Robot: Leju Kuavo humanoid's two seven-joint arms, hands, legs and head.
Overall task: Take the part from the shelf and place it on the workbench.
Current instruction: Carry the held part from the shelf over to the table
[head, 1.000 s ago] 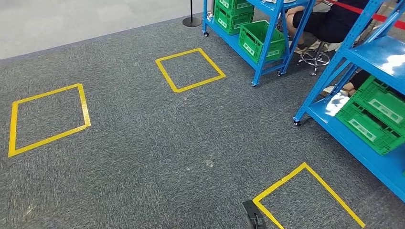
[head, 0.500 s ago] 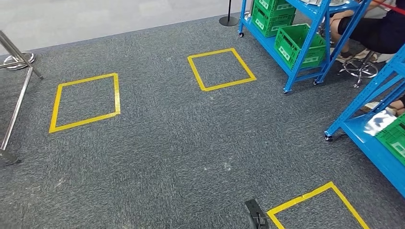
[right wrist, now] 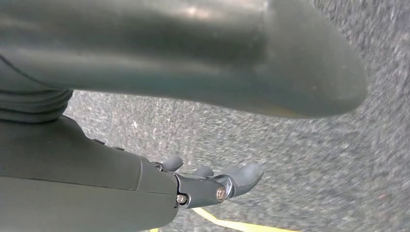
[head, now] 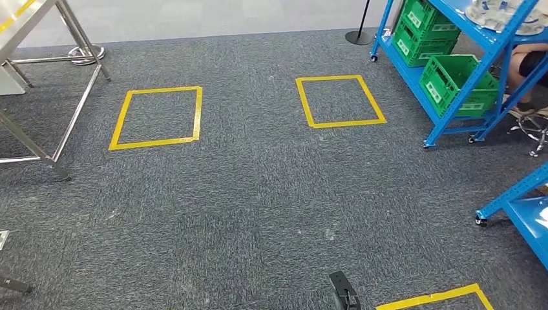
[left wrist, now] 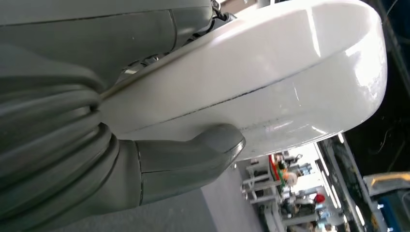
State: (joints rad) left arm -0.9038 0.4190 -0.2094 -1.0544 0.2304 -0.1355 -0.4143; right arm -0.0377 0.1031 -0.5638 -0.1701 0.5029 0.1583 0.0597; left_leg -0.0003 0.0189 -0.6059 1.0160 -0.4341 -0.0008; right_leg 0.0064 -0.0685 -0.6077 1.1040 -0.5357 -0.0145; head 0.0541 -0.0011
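— Left hand (left wrist: 96, 145)?
— Wrapped round the white part (left wrist: 270, 63), with the thumb (left wrist: 193, 154) pushed up against its side. Held tight, most likely so as not to drop it while walking.
— And the right hand (right wrist: 159, 186)?
— Hanging low over the grey carpet (head: 258, 206). Loose fingers (right wrist: 237, 179), a bit apart, holding nothing. Not needed for this job right now.
— Part off the shelf, then?
— Yes. Away from the blue shelf (head: 413, 81) with its green boxes (head: 455, 84). Up in the left hand, not on any table yet.
— Looking where?
— Down at the carpet and yellow squares (head: 158, 141) of tape. Probably marks for where to stand.
— Going where?
— Likely to the metal table (head: 19, 19) at the left edge. Looks like the workbench, but hard to be sure.
— Left to do?
— Walk over, stop close, put the part down flat, then let go slowly. Smooth and shiny, so easy to let slip.
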